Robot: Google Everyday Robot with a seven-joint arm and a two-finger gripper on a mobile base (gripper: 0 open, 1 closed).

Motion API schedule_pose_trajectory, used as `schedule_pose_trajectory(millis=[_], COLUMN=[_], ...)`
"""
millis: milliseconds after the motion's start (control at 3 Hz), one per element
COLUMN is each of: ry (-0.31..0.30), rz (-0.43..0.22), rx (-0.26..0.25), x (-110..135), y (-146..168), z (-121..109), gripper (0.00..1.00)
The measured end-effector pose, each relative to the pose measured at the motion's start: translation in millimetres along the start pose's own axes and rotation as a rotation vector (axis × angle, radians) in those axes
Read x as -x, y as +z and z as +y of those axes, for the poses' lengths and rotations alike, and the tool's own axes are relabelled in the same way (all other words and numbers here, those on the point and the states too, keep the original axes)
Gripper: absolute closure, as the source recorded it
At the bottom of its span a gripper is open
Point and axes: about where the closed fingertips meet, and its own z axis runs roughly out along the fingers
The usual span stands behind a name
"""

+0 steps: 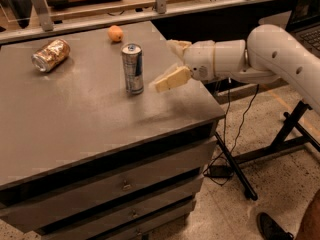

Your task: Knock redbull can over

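Note:
The redbull can (132, 69) stands upright near the middle of the grey cabinet top (75, 114). It is slim, blue and silver, with a silver top. My gripper (172, 64) comes in from the right on a white arm, just right of the can and apart from it by a small gap. Its two cream fingers are spread: the near finger (171, 79) points left toward the can, the far finger (177, 46) sits behind. The gripper holds nothing.
A dented gold-brown can (50, 55) lies on its side at the far left of the top. A small orange fruit (115, 33) sits at the back edge. A black stand with cables (240, 149) is on the floor at right. A shoe (272, 227) shows at bottom right.

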Motion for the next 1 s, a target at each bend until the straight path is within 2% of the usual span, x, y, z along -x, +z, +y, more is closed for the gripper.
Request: schedule_pose_trajectory(millis=[667, 1000], ry=[0.03, 0.028], rz=[-0.057, -0.072], rx=[0.093, 0.136], x=[-6, -5], y=[52, 67], z=[2, 5], gripper=[0.0, 0.16])
